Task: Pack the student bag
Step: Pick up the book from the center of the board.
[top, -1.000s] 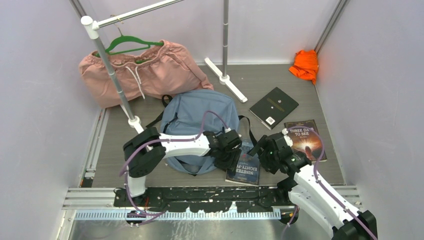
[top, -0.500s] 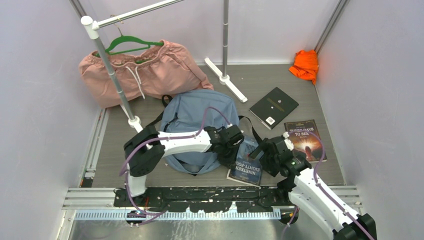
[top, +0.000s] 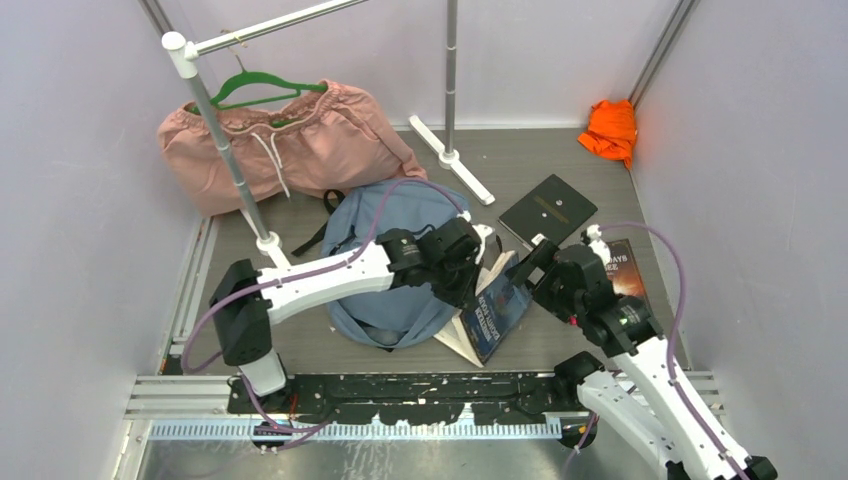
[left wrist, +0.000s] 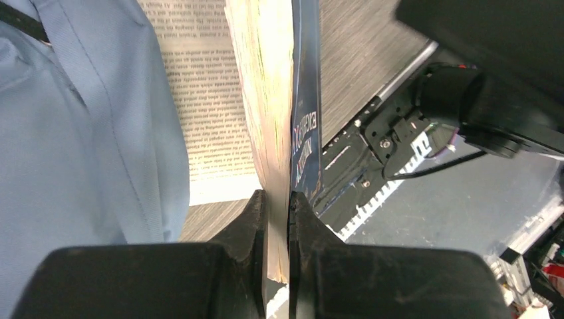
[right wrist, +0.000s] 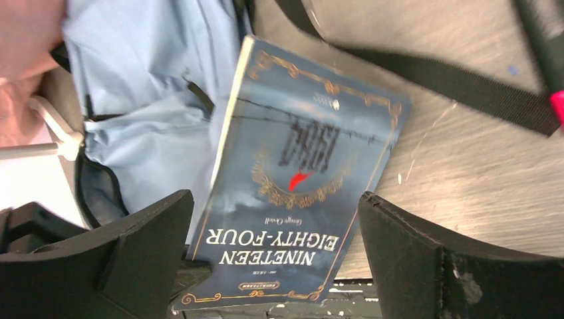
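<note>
Student bag [top: 405, 210]: dusty-blue, lies flat on the table [top: 520, 160] at centre, black straps trailing to either side. My left arm crosses over it, so its middle is hidden in the overhead view. In my left wrist view the blue fabric [left wrist: 80, 133] fills the left side; in my right wrist view [right wrist: 146, 80] it sits upper left.

Pink garment [top: 300, 150]: on a green hanger [top: 262, 85], slumped against the table behind the bag at far left, beside the white rack pole [top: 225, 150].

Nineteen Eighty-Four book [top: 495, 305]: just right of the bag and touching its edge. It is raised off the table at a tilt, page-edge side up, and has fallen partly open. Loose pages hang below toward the near edge. One printed page rests against the bag fabric. The blue cover [right wrist: 299, 173] faces my right wrist camera, title upside down.

Black book [top: 548, 212]: flat on the table, right of the bag and behind the raised book.

Third book [top: 628, 280]: flat at right, largely covered by my right arm; its title is not readable.

Left claw [left wrist: 278, 199]: closed tight on the raised book, pinching the cover [left wrist: 302, 119] and a block of pages between both fingers.

Right claw [right wrist: 273, 199]: spread wide, holding nothing, hovering near the book's cover without contact.

Orange cloth [top: 612, 128]: crumpled in the far right corner, well apart from everything else.
</note>
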